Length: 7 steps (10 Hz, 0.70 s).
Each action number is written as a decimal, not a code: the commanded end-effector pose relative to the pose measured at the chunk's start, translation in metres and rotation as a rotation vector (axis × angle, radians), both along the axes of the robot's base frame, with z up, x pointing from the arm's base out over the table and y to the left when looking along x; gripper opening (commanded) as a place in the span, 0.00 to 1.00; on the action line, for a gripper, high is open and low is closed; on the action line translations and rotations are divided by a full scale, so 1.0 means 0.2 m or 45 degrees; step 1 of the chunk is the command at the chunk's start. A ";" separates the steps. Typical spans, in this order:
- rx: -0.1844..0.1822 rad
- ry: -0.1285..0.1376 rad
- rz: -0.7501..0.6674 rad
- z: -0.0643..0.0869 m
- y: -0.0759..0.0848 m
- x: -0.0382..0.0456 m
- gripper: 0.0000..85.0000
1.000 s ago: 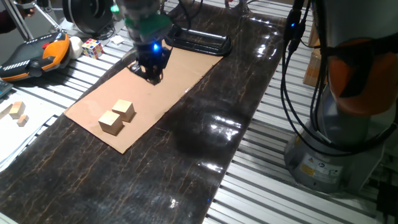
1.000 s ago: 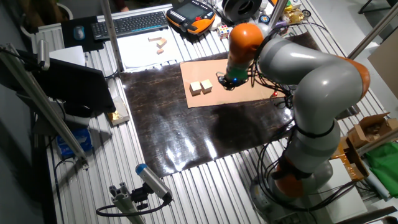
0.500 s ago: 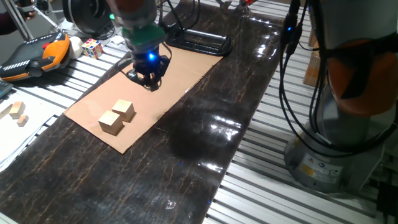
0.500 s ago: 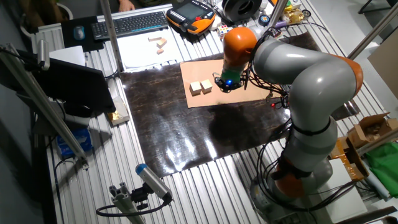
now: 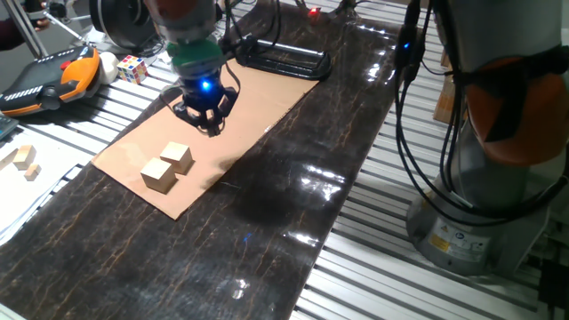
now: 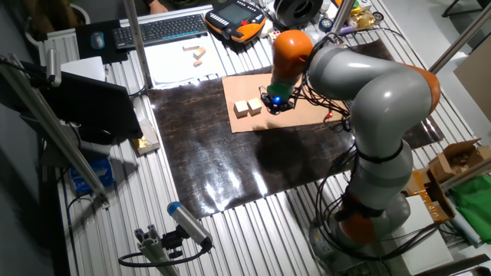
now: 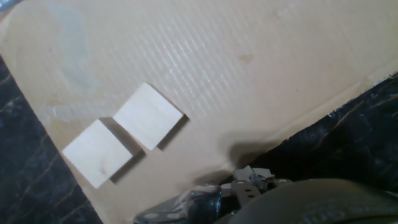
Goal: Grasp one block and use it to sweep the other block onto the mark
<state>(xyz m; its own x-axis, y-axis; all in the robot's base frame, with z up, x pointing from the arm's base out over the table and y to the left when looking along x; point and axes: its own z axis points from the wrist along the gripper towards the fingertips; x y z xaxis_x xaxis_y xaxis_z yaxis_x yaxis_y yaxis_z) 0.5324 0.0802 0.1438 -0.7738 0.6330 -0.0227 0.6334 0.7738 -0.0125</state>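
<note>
Left of centre in one fixed view, the hand is hovering above the cardboard sheet, its opening unclear. Two touching blocks are lying lower left; it should be descending squarely over one. No mark is discernible.

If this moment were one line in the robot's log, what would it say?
gripper: above cardboard, holding nothing | blocks: two, side by side, untouched | mark: not visible | grasp: not yet done

Overhead light glares white off the glossy dark mat — sharpest mid-worktop. The blocks cast short soft shadows; the hand view's lower edge blurs — a dark out-of-focus bulge.
</note>
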 end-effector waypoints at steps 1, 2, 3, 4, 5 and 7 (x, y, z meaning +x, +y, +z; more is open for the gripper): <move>0.001 0.006 -0.003 0.01 0.00 0.005 0.01; 0.007 0.010 -0.005 0.00 0.00 0.017 0.01; 0.019 0.009 -0.021 0.00 0.00 0.026 0.01; 0.009 0.005 -0.028 0.00 0.01 0.031 0.01; 0.000 0.005 -0.038 0.00 0.01 0.031 0.01; -0.030 0.026 -0.043 0.00 0.01 0.031 0.01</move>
<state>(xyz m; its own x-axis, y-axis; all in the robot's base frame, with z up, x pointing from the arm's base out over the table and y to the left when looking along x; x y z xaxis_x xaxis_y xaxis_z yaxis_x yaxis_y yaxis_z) 0.5387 0.0826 0.1433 -0.7522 0.6586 -0.0219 0.6589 0.7511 -0.0420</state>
